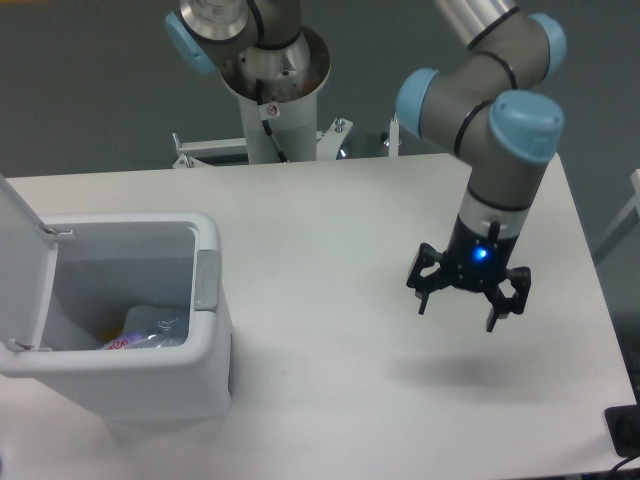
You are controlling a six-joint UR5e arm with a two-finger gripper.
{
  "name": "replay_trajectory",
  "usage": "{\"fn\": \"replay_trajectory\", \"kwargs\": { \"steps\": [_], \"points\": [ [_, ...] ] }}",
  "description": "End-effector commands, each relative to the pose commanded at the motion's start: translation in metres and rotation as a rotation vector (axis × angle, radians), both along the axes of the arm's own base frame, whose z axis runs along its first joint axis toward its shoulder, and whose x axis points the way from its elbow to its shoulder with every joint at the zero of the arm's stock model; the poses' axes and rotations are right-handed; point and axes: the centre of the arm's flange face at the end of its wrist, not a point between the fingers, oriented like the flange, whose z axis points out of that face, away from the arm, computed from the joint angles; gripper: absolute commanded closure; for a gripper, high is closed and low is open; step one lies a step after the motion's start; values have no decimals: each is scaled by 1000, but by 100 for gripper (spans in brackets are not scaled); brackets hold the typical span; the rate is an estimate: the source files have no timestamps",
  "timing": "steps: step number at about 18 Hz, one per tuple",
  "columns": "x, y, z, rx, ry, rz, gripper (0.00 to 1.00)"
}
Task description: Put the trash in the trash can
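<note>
White table [330,220], grey backdrop. Trash can [205,350] at left, lid up, trash [145,335] lay inside. Gripper [457,312] hung at right, jaws spread wide, empty.

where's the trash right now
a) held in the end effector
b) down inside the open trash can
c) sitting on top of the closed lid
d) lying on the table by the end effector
b: the trash shows at the bottom of the open trash can, while the end effector hangs open and holds nothing above the table.
</note>
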Motion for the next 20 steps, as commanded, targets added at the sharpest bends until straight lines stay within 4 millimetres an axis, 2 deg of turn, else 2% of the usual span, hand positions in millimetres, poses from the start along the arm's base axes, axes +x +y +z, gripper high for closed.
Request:
{"fn": "replay_trajectory", "kwargs": {
  "steps": [3,6,13,16,20],
  "points": [
    [-2,-1,4,-35,-1,-89,0],
    [-2,-14,-11,-156,40,-229,0],
    [-7,-18,-23,-206,54,-291,0],
    [-10,-21,-20,-212,70,-349,0],
    [-10,-23,-22,-214,68,-345,0]
  ]
}}
